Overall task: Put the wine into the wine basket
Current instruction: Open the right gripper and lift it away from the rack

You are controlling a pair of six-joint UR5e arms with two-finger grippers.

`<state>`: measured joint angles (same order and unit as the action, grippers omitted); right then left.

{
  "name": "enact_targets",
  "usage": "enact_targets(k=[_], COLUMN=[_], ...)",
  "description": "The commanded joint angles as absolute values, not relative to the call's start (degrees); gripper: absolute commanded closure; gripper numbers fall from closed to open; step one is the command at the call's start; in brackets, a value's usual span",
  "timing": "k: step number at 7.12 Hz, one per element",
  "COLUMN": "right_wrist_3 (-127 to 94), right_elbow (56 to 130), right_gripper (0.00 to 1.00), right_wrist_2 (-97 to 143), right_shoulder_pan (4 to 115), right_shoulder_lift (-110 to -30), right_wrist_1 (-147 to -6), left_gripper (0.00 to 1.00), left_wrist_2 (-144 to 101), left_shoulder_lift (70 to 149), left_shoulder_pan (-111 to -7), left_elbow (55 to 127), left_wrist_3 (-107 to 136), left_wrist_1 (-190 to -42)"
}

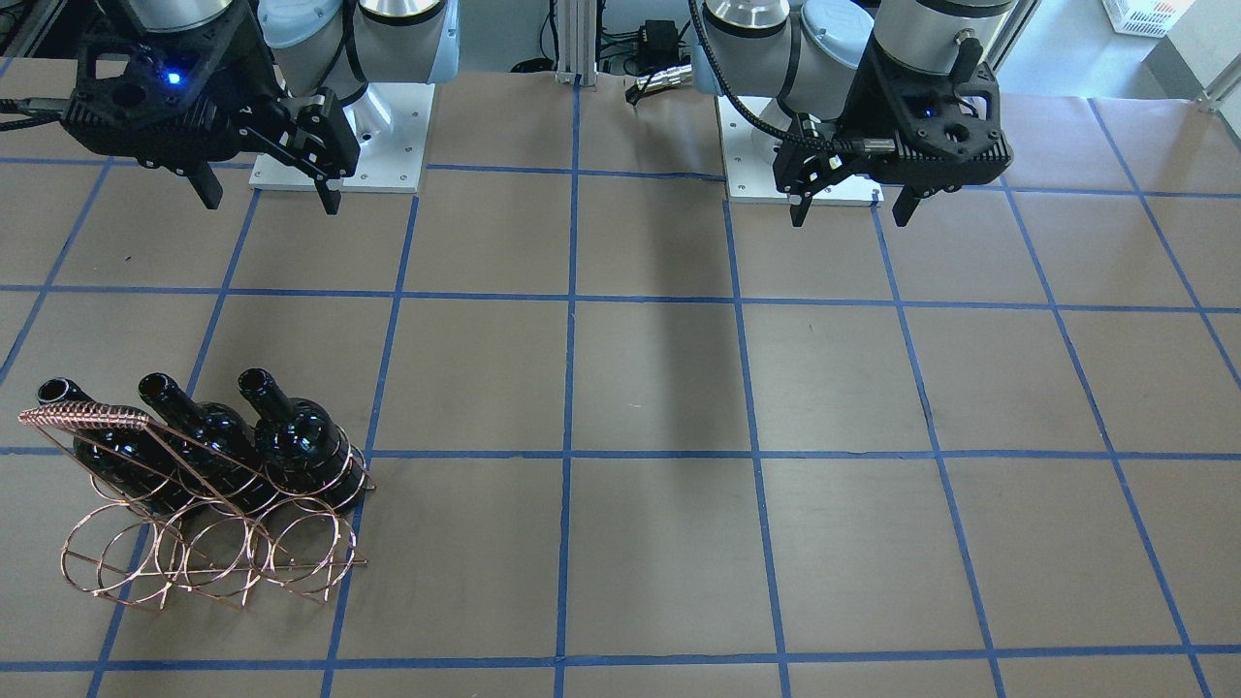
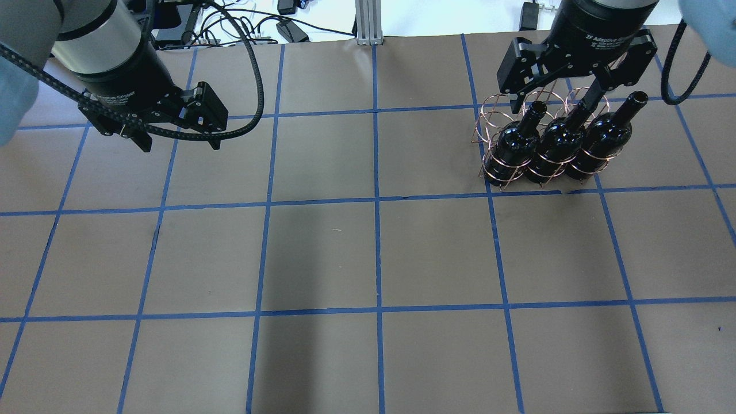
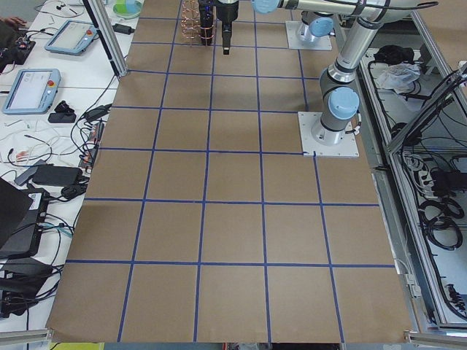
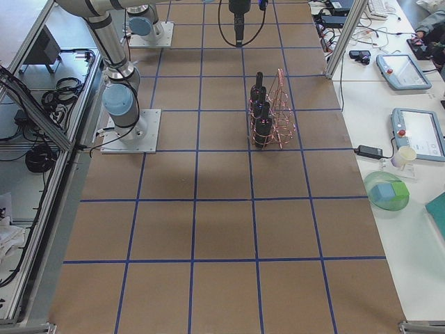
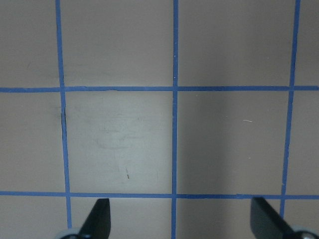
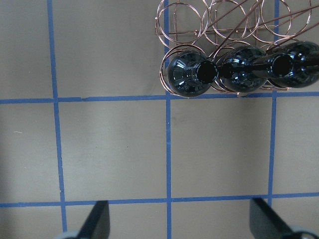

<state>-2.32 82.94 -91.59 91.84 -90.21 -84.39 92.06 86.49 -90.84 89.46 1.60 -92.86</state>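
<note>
The copper wire wine basket (image 1: pixel 208 557) stands on the table at my right side. Three glossy black wine bottles (image 1: pixel 301 441) sit side by side in one row of its rings, necks slanting up. The other row of rings is empty. The basket (image 2: pixel 491 123) and bottles (image 2: pixel 555 144) also show in the overhead view, and from above in the right wrist view, basket (image 6: pixel 187 22) and bottles (image 6: pixel 192 74). My right gripper (image 2: pixel 551 108) hangs open and empty above the basket, apart from it. My left gripper (image 2: pixel 179 142) is open and empty over bare table.
The table is brown paper with a blue tape grid (image 2: pixel 376 201). The arm base plates (image 1: pixel 339 136) sit at the robot's edge. Cables and control gear lie beyond the far edge (image 2: pixel 276 29). In the right side view, teach pendants (image 4: pixel 400 69) and a green bowl (image 4: pixel 386 192) sit on a side bench.
</note>
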Motion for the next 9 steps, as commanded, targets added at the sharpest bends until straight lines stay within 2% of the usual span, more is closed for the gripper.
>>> enact_targets(k=[1,9], right_wrist_3=[-2.02,-1.76], right_elbow=[83.06,83.5], right_gripper=[0.0,0.0], right_wrist_2=[-91.58,-91.41], right_shoulder_pan=[91.85,91.85], right_shoulder_lift=[-89.91,-89.21], right_wrist_1=[-84.55,-88.94], left_gripper=[0.0,0.0], left_wrist_2=[91.85,91.93], left_shoulder_lift=[86.31,86.31], left_shoulder_pan=[-90.79,-90.88], left_elbow=[89.47,89.91], left_wrist_3=[1.58,1.58], left_wrist_1=[-93.25,-93.25])
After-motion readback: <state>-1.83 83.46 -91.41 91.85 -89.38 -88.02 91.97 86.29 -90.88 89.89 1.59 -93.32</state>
